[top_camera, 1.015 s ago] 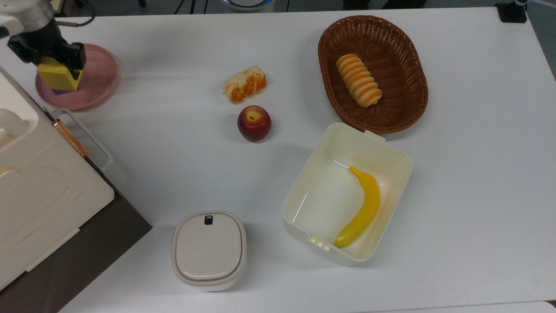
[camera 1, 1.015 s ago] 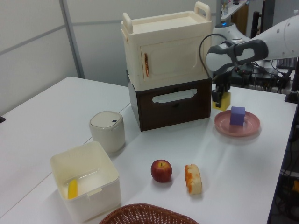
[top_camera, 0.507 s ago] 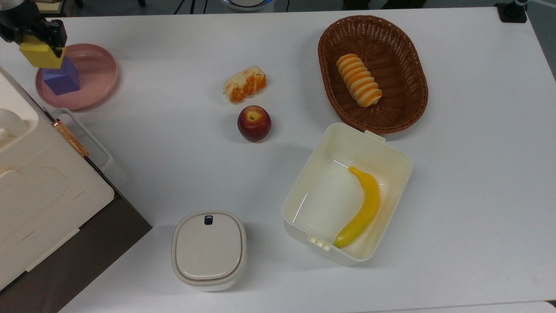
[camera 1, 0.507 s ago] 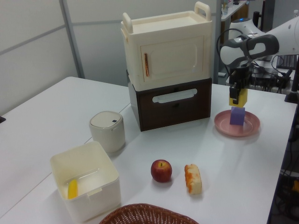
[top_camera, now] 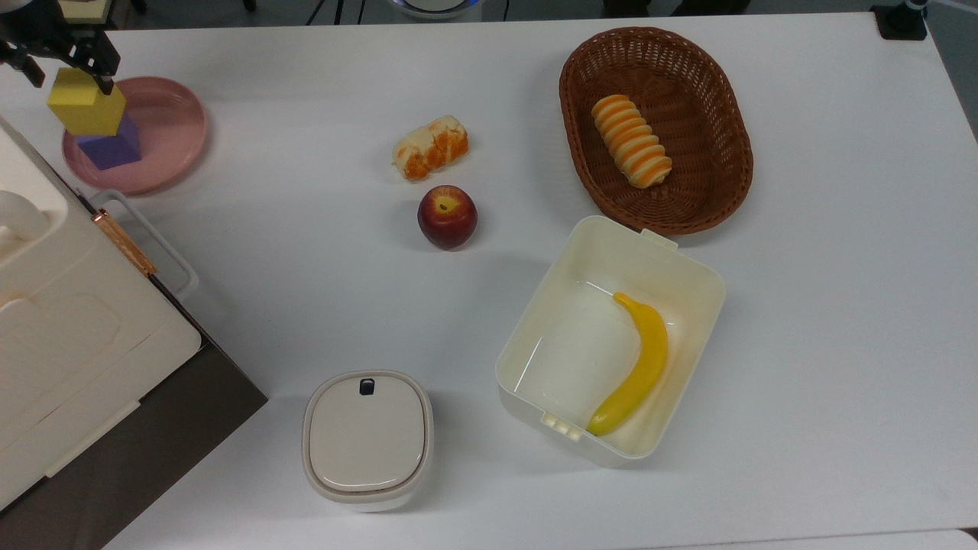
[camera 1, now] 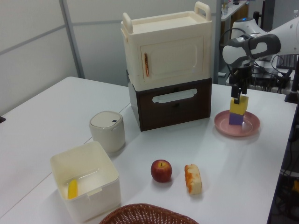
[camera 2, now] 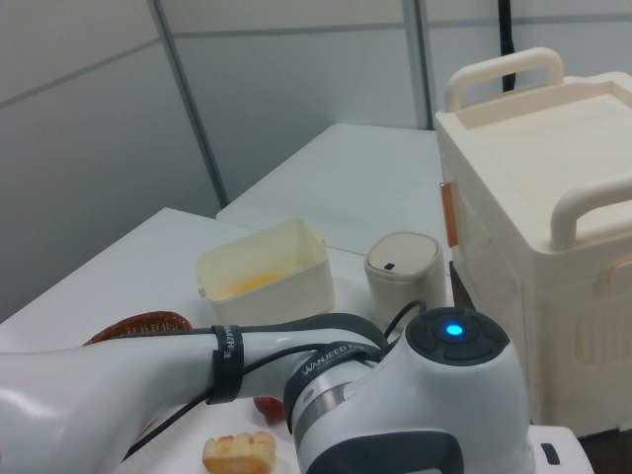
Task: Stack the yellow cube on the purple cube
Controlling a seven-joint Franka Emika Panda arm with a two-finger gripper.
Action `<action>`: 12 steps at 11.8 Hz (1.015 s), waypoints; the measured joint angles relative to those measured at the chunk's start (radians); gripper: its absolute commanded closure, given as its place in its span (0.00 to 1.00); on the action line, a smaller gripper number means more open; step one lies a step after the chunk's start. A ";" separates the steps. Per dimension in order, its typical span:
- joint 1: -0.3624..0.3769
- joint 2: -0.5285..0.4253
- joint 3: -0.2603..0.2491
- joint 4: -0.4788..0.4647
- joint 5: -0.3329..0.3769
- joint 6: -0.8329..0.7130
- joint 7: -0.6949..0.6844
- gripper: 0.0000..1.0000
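Yellow cube (camera 1: 238, 105) has dropped since the earlier frame onto the purple cube (camera 1: 236, 118) on the pink plate (camera 1: 250, 128) (slightly askew), gripper (camera 1: 237, 96) fingers spread just above it; judged best: retreat straight up from the plate, no sideways brush.

White table (top_camera: 802, 305) bears basket (top_camera: 718, 183), apple (top_camera: 447, 216), tub (top_camera: 688, 267), plate (top_camera: 172, 145).

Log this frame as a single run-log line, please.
phase: release | yellow cube: resting on purple cube | purple cube: on pink plate | gripper: open, just above yellow cube
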 measured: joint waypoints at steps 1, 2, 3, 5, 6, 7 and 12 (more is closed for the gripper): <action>-0.001 0.000 0.000 0.000 0.000 0.000 0.000 0.00; -0.001 0.000 -0.001 0.001 0.000 0.000 0.000 0.00; -0.001 -0.001 0.000 0.007 0.000 0.000 0.000 0.00; 0.001 -0.020 0.004 0.031 0.002 -0.001 0.011 0.00; 0.008 -0.041 0.014 0.035 0.003 -0.012 0.044 0.00; 0.026 -0.055 0.027 0.035 0.006 -0.026 0.089 0.00; 0.342 -0.117 0.054 0.040 0.010 -0.083 0.544 0.00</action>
